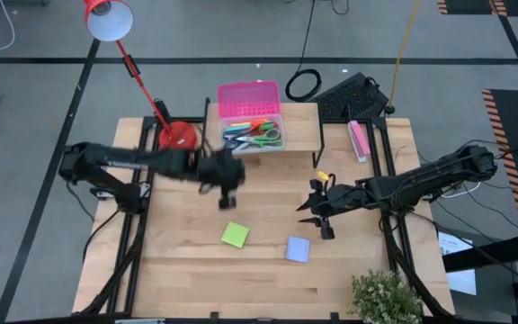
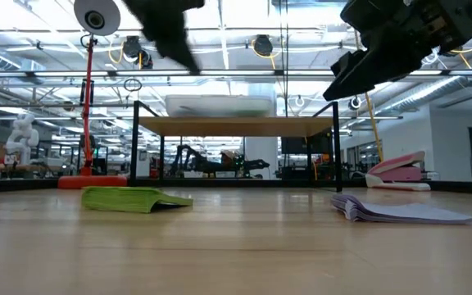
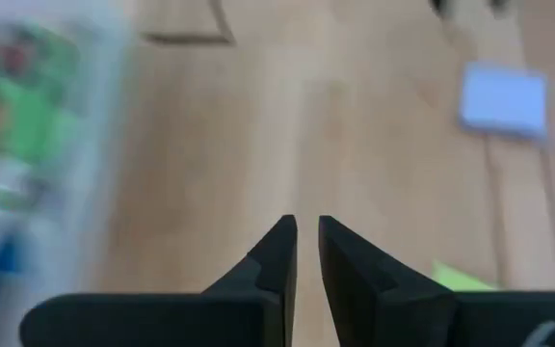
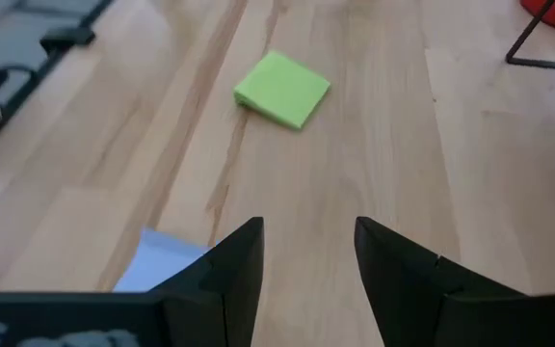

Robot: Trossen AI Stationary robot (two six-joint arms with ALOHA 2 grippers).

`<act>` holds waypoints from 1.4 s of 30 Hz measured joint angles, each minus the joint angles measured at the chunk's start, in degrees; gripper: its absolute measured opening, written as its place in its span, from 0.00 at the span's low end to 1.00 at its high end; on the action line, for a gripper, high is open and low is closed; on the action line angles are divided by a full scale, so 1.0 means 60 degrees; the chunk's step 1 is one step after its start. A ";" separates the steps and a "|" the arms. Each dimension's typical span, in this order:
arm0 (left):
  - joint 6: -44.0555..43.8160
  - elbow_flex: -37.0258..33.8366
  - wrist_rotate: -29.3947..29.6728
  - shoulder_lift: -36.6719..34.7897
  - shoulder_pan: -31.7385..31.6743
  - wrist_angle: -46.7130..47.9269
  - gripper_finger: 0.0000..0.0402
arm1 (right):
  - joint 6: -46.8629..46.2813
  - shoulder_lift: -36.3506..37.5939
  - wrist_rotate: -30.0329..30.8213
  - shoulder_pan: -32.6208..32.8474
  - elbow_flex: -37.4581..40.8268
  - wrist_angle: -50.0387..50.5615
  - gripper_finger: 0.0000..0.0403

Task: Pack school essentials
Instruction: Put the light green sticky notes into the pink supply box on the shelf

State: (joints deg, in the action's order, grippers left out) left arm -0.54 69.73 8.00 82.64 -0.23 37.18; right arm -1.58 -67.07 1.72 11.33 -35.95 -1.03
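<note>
Pads left on the table: my right gripper [image 1: 316, 214], fingers parted and empty, hangs just beside the lavender pad [image 1: 298, 249]; left gripper [image 1: 226, 200], nearly shut, empty, nearer the green pad [image 1: 235, 235].

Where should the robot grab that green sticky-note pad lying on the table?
Probably from straight above, with the fingers closing on two opposite side edges. The green pad lies flat on the table, a thin square with bare wood all round, so only its edges offer a grip. The nearly shut left gripper is the nearer one.
</note>
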 joint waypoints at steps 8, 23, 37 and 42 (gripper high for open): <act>-0.2543 -0.2331 0.1225 -0.0104 0.2744 -0.0158 0.29 | -0.0128 -0.0722 0.0002 0.0007 0.0303 -0.1495 0.41; -0.2842 -0.4657 0.2750 -0.0078 0.5161 -0.3087 0.54 | 0.0541 -0.3970 -0.0040 0.0054 -0.1452 -0.2589 0.42; -0.2411 -0.5844 0.3317 0.0028 0.5067 -0.4595 0.42 | 0.2698 -0.7493 0.0499 0.0532 -0.4989 -0.1677 0.42; -0.2020 -0.5900 0.3325 0.0441 0.5006 -0.5135 0.36 | 0.3549 -0.8172 0.0479 0.0545 -0.5731 -0.1558 0.46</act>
State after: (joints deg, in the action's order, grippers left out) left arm -12.66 34.33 27.95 85.29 29.81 6.37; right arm 19.72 -116.10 4.59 14.60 -70.33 -10.38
